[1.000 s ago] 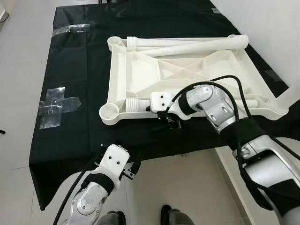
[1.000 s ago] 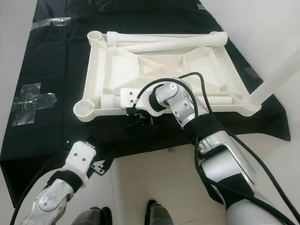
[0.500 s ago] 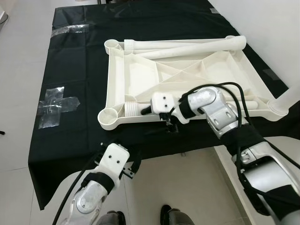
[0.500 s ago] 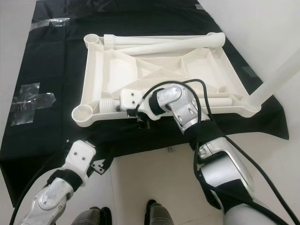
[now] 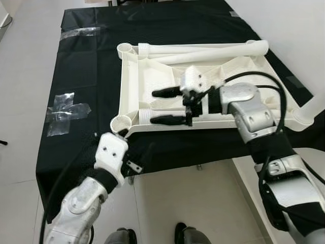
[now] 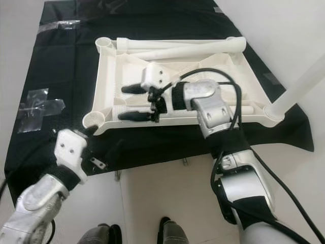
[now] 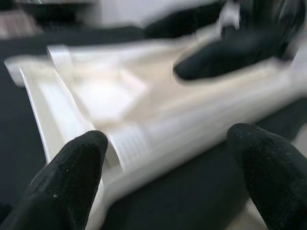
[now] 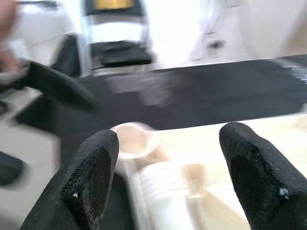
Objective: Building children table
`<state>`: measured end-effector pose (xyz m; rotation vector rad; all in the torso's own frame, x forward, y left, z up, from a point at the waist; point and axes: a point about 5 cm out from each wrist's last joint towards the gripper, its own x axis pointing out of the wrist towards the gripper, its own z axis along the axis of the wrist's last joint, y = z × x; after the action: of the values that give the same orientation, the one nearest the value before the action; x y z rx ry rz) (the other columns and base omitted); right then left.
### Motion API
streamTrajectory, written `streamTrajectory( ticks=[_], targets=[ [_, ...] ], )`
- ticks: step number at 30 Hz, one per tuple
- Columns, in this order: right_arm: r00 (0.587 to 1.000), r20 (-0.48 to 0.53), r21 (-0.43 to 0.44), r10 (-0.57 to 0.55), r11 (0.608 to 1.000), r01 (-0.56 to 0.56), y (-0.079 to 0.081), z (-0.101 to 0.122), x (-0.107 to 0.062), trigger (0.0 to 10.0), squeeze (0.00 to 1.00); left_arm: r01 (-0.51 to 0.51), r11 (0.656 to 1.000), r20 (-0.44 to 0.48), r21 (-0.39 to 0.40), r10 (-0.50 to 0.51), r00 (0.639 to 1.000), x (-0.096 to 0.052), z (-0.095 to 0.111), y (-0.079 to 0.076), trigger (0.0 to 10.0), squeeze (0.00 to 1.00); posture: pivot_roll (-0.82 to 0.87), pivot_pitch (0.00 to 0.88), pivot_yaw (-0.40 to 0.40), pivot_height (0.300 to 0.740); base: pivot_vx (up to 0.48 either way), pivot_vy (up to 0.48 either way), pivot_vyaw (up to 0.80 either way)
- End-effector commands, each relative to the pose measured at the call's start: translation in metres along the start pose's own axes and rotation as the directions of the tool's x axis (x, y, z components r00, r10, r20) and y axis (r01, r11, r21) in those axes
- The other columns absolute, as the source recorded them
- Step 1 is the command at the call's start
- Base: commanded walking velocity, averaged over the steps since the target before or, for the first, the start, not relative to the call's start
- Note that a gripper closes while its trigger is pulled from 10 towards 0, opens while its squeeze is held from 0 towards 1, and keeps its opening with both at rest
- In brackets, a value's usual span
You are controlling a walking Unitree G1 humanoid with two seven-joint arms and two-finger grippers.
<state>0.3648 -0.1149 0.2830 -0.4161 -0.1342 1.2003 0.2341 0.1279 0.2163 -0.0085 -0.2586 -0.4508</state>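
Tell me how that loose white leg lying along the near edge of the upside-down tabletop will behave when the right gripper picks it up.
The leg is a smooth round tube, so it will probably roll if nudged and may slip between the right gripper's open fingers. It looks like hollow moulded plastic, likely stiff and light for its length. Gripped near the threaded end, its long free end might droop against the tabletop.

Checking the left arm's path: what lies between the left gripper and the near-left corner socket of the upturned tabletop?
Practically nothing. In the left eye view, the left gripper hangs open just before the corner socket of the tabletop.
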Motion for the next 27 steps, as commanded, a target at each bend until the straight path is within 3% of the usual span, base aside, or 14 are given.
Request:
streamTrajectory(
  ticks=[1, 3, 6, 7, 8, 10, 14, 17, 18, 22, 27],
  targets=[
    [0.991, -0.001, 0.007, -0.132, 0.991, 0.132, -0.01, -0.001, 0.0, 10.0, 0.0, -0.049, 0.996, -0.017, -0.079, 0.047, 0.999, 0.001, 0.0, 0.009, 10.0, 0.0, 0.08, 0.244, -0.037, 0.74, 0.0, 0.0, 0.0],
    [0.991, -0.001, 0.007, -0.132, 0.991, 0.132, -0.01, -0.001, 0.0, 10.0, 0.0, -0.049, 0.996, -0.017, -0.079, 0.047, 0.999, 0.001, 0.0, 0.009, 10.0, 0.0, 0.08, 0.244, -0.037, 0.74, 0.0, 0.0, 0.0],
    [0.935, -0.031, 0.068, -0.354, 0.932, 0.356, -0.027, -0.006, -0.004, 10.0, 0.0, -0.197, 0.932, -0.194, -0.305, 0.142, 0.971, 0.016, -0.027, 0.031, 10.0, 0.0, 0.08, 0.24, -0.037, 0.74, 0.0, 0.0, 0.0],
    [0.935, -0.031, 0.068, -0.354, 0.932, 0.356, -0.027, -0.006, -0.004, 10.0, 0.0, -0.197, 0.932, -0.194, -0.305, 0.142, 0.971, 0.016, -0.027, 0.031, 10.0, 0.0, 0.08, 0.24, -0.037, 0.74, 0.0, 0.0, 0.0],
    [0.899, -0.062, 0.087, -0.433, 0.895, 0.437, -0.033, -0.009, -0.012, 10.0, 0.0, -0.217, 0.881, -0.27, -0.421, 0.107, 0.957, 0.026, -0.04, 0.035, 10.0, 0.0, 0.06, 0.235, -0.032, 0.74, 0.0, 0.0, 0.0],
    [0.889, -0.075, 0.086, -0.452, 0.885, 0.458, -0.035, -0.01, -0.015, 10.0, 0.0, -0.207, 0.871, -0.283, -0.446, 0.083, 0.956, 0.029, -0.041, 0.034, 10.0, 0.0, 0.06, 0.236, -0.032, 0.74, 0.0, 0.0, 0.0],
    [0.856, -0.099, 0.071, -0.508, 0.854, 0.515, -0.041, -0.011, -0.025, 10.0, 0.0, -0.118, 0.804, -0.275, -0.583, -0.058, 0.96, 0.053, -0.037, 0.026, 10.0, 0.0, 0.04, 0.235, -0.034, 0.74, 0.0, 0.0, 0.0],
    [0.853, -0.1, 0.071, -0.512, 0.852, 0.519, -0.041, -0.011, -0.026, 10.0, 0.0, -0.092, 0.788, -0.264, -0.609, -0.092, 0.96, 0.06, -0.034, 0.024, 10.0, 0.0, 0.04, 0.234, -0.031, 0.74, 0.0, 0.0, 0.0],
    [0.852, -0.101, 0.07, -0.514, 0.851, 0.521, -0.04, -0.011, -0.026, 10.0, 0.0, -0.064, 0.76, -0.255, -0.647, -0.136, 0.957, 0.069, -0.03, 0.021, 10.0, 0.0, 0.03, 0.234, -0.03, 0.74, 0.0, 0.0, 0.0],
    [0.851, -0.11, 0.067, -0.513, 0.851, 0.522, -0.038, -0.013, -0.024, 10.0, 0.0, -0.034, 0.741, -0.26, -0.67, -0.192, 0.946, 0.077, -0.027, 0.015, 10.0, 0.0, 0.02, 0.234, -0.028, 0.74, 0.0, 0.0, 0.0],
    [0.842, -0.131, 0.071, -0.523, 0.842, 0.534, -0.034, -0.017, -0.024, 10.0, 0.0, -0.069, 0.729, -0.317, -0.681, -0.209, 0.925, 0.082, -0.033, 0.017, 10.0, 0.0, 0.02, 0.236, -0.026, 0.74, 0.0, 0.0, 0.0]
  ],
)
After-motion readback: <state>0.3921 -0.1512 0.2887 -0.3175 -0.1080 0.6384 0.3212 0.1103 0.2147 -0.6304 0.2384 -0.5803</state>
